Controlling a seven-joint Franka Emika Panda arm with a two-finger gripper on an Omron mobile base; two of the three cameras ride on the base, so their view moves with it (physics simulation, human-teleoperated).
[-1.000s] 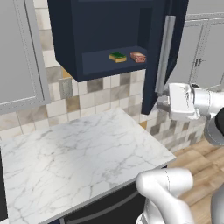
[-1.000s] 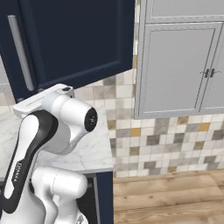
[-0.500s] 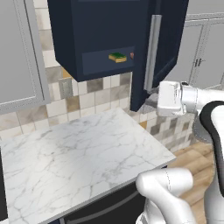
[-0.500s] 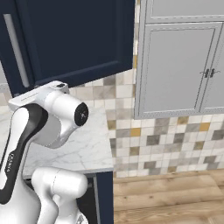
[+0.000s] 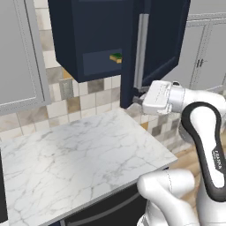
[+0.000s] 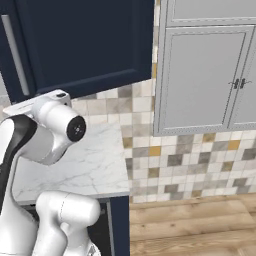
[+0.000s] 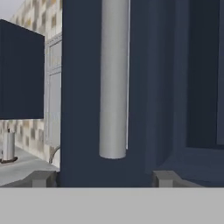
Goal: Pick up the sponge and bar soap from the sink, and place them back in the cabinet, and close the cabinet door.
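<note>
Kitchen: marble counter [image 5: 84,154], tiled backsplash [image 6: 190,150], wall cabinets [image 6: 200,75] (grey, panelled).

"FRANKA" on arm [image 5: 217,161], vertical lettering

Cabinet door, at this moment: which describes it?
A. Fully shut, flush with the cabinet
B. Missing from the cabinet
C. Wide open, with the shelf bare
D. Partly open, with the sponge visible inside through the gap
D: in the left base view the cabinet door stands angled out from the cabinet, and the sponge shows on the shelf beside the door's edge.
</note>
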